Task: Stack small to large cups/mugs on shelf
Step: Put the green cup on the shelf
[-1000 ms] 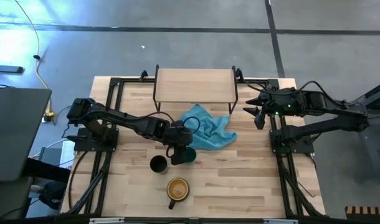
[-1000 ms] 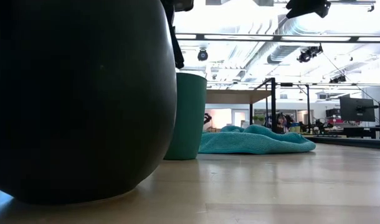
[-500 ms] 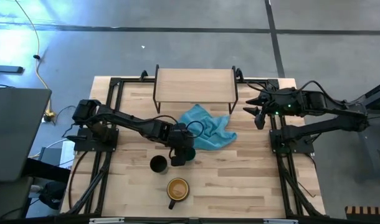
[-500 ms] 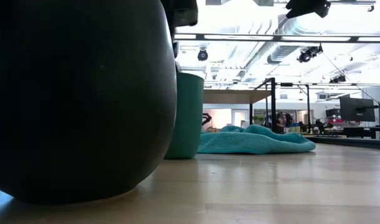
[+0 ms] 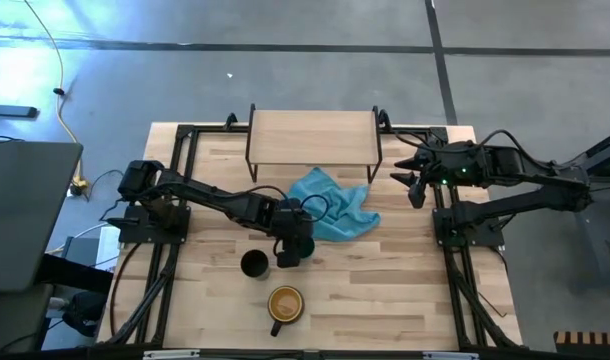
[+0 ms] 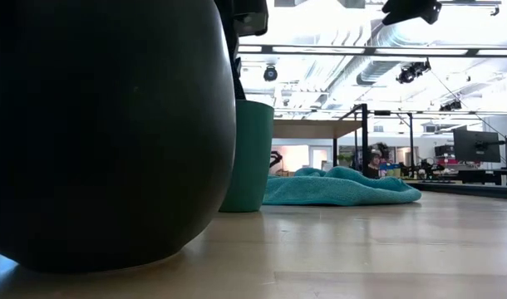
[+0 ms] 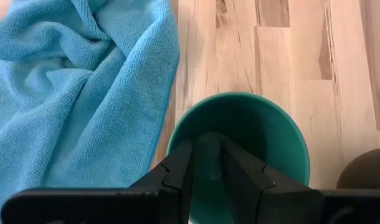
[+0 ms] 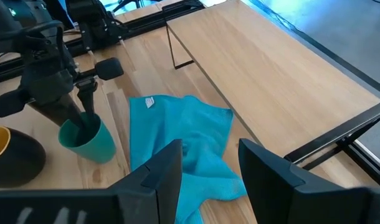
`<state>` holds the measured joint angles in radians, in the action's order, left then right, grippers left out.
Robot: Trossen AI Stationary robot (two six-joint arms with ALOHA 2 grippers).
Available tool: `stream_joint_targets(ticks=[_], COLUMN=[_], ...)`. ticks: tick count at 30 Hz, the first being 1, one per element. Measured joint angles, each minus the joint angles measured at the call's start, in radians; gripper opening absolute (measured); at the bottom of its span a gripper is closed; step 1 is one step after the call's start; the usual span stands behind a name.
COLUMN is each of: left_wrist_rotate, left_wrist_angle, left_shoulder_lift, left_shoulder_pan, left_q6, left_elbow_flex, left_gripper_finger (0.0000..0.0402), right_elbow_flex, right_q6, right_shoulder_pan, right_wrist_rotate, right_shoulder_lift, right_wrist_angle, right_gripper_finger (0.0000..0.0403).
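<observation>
While the mug (image 5: 284,304) sits nearest on the bench (image 5: 385,290), the black cup (image 5: 253,264) stands just beyond it to the left. Beside that, the left gripper (image 7: 207,163) reaches down into the teal cup (image 7: 240,143), fingers close together inside it, touching nothing that shows. Only the right wrist view shows them dipping below the rim. Farther off lies a blue cloth (image 5: 335,205), then the shelf (image 5: 312,138). At the far right, the right gripper (image 8: 207,163) hovers, fingers apart.

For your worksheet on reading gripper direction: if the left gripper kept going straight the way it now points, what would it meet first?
The left gripper points down into the teal cup, its fingers inside the rim, so it would probably meet the cup's wall or bottom first; depth is unclear.
</observation>
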<state>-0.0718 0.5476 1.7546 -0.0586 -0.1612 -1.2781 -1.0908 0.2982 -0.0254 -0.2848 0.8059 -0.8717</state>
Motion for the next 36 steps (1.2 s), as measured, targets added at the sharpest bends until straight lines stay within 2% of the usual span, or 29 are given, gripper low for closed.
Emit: stream_joint_targets(ticks=[10,23,36], left_wrist_rotate=[-0.031,-0.111,-0.074], left_wrist_angle=[-0.032,0.006,0.034], left_shoulder_lift=[-0.015,-0.014,-0.004], left_shoulder_pan=[0.000,0.000,0.015], left_q6=[0.015,0.072,0.048], left_elbow_flex=[0.000,0.000,0.000], left_gripper_finger=[0.0067,0.0067,0.0067], right_elbow_flex=[0.000,0.000,0.000], right_q6=[0.015,0.016,0.016], right_shoulder_pan=[0.000,0.000,0.000], right_wrist_rotate=[0.004,0.004,0.004], right_shoulder_lift=[0.000,0.000,0.000], right_wrist_angle=[-0.014,-0.018,-0.018], right_gripper_finger=[0.0149,0.0149,0.0149])
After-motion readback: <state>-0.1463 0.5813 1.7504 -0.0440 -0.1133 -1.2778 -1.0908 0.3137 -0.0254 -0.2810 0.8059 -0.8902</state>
